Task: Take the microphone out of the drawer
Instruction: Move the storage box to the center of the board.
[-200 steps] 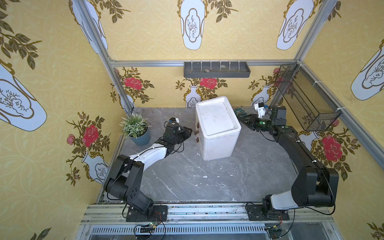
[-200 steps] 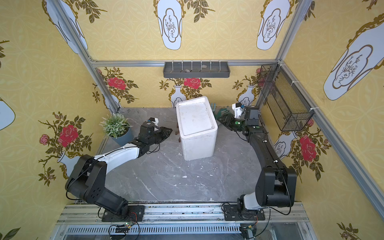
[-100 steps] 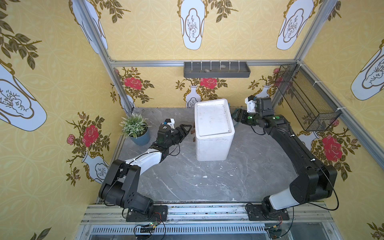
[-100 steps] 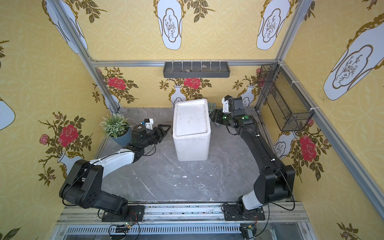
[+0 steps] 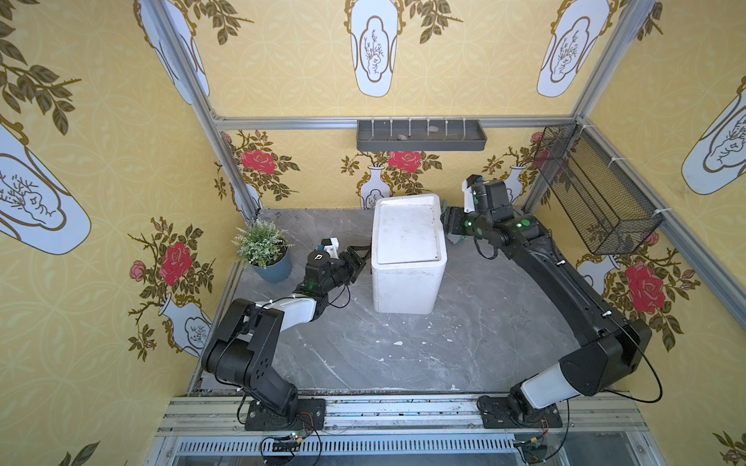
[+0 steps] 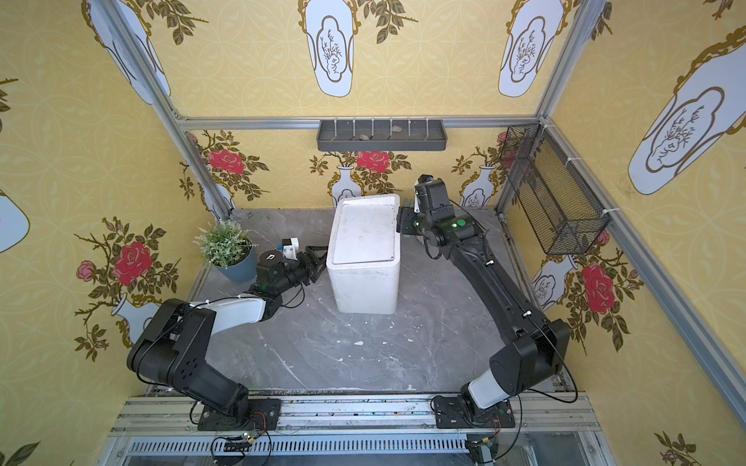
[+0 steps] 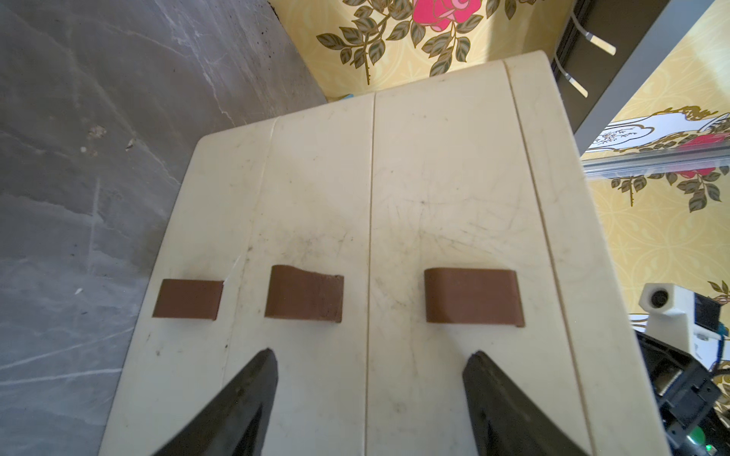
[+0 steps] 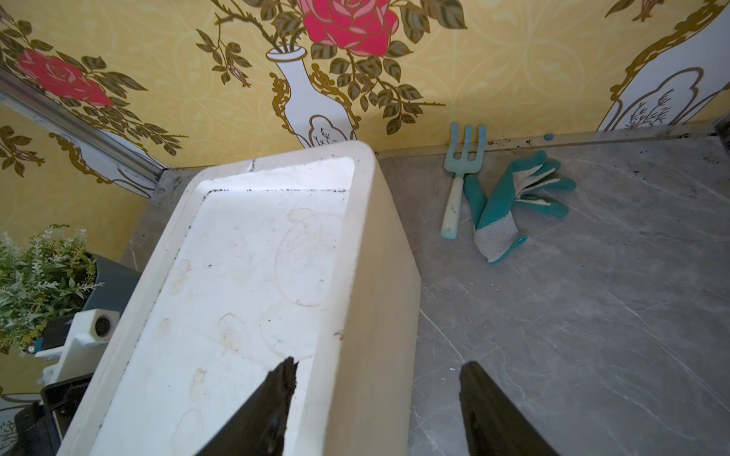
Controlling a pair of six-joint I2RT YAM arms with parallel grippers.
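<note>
Now that the drawer unit (image 5: 407,250) has turned mid-frame, left claw (image 7: 373,353), released like right claw (image 8: 380,363), faces 3 handles (image 7: 303,294).

Potted plant (image 5: 260,246), teal hand fork (image 8: 461,169) beside gloves (image 8: 498,221), wire basket (image 5: 597,189), wall tray (image 5: 420,144).

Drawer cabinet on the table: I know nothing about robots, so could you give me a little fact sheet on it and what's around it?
cabinet: white drawer unit standing on the grey table
drawers: three, each with a brown handle, all look shut
microphone: not in sight
left end effector: open, facing the handles, gripping nothing
right end effector: open, at the unit's opposite side by its top edge, holding nothing
nearby: potted plant; garden fork and gloves by the back wall
</note>
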